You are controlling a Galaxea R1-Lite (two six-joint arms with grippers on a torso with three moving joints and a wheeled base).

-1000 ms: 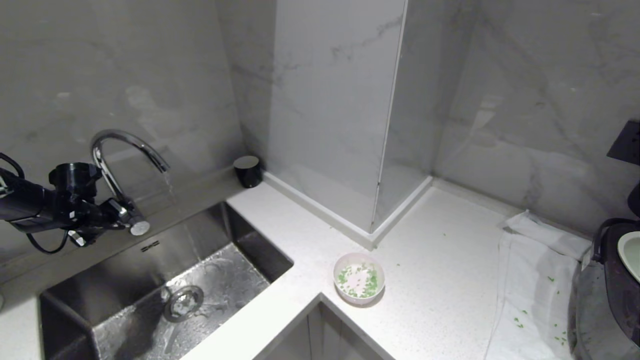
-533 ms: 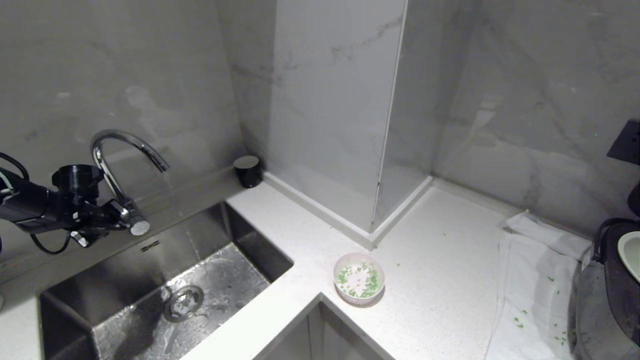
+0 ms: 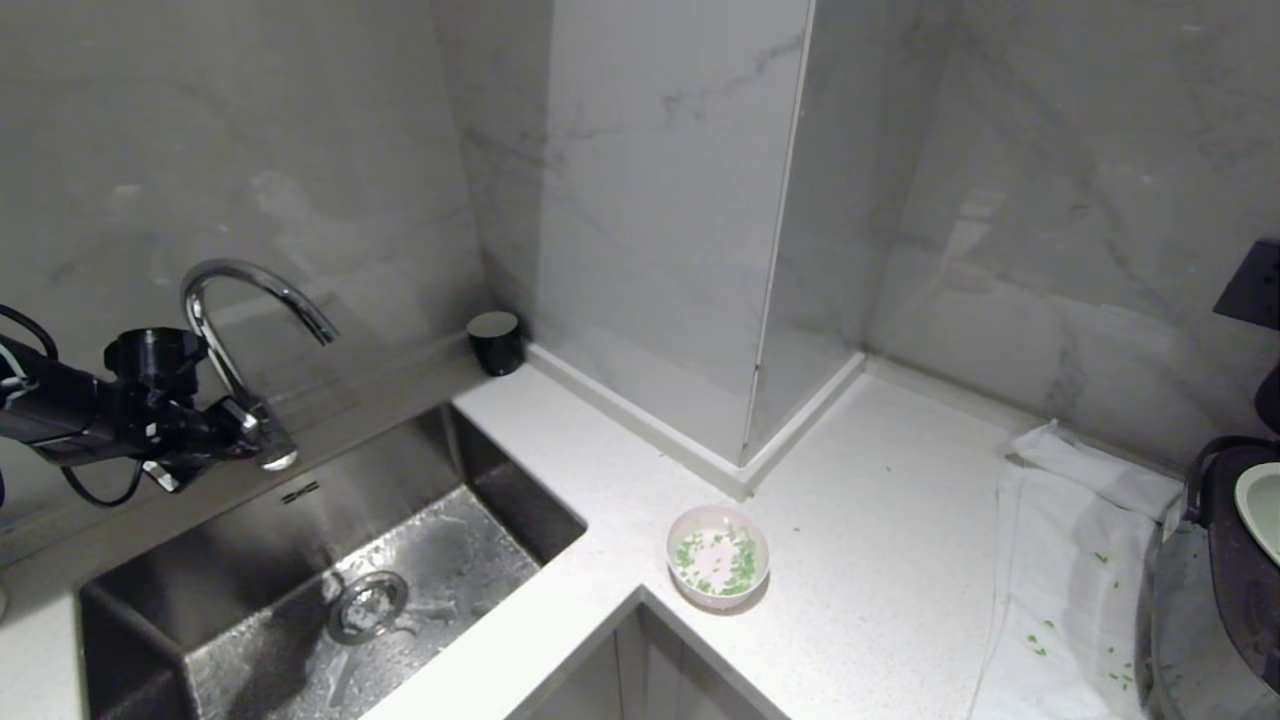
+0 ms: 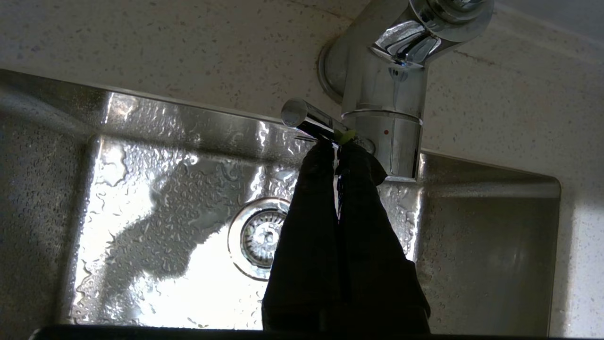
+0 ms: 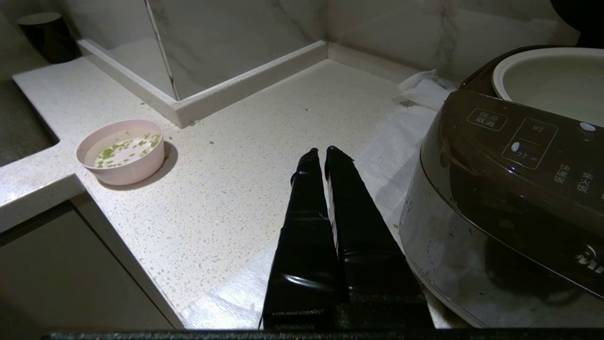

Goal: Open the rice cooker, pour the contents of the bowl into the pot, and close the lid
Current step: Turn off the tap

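The pale pink bowl (image 3: 718,557) (image 5: 121,151) stands on the white counter near the sink corner, holding green chopped bits (image 3: 742,570) in a little water. At the far right the dark rice cooker (image 3: 1225,610) (image 5: 509,189) stands open, its white pot (image 3: 1262,505) (image 5: 552,80) uncovered; the raised lid is mostly out of view. My left gripper (image 3: 255,445) (image 4: 337,144) is shut, its tips against the underside of the faucet lever (image 4: 309,122), with a green scrap stuck at the tips. My right gripper (image 5: 323,151) hangs shut and empty over the counter beside the cooker.
The steel sink (image 3: 330,590) with its drain (image 4: 259,238) lies below the chrome faucet (image 3: 250,290). A black cup (image 3: 496,342) sits in the back corner. A white cloth (image 3: 1060,590) with scattered green bits lies under the cooker. A marble column juts out behind the bowl.
The stream of water from the faucet spout has stopped. My left gripper has closed at the faucet lever. The bowl and the right arm have not moved.
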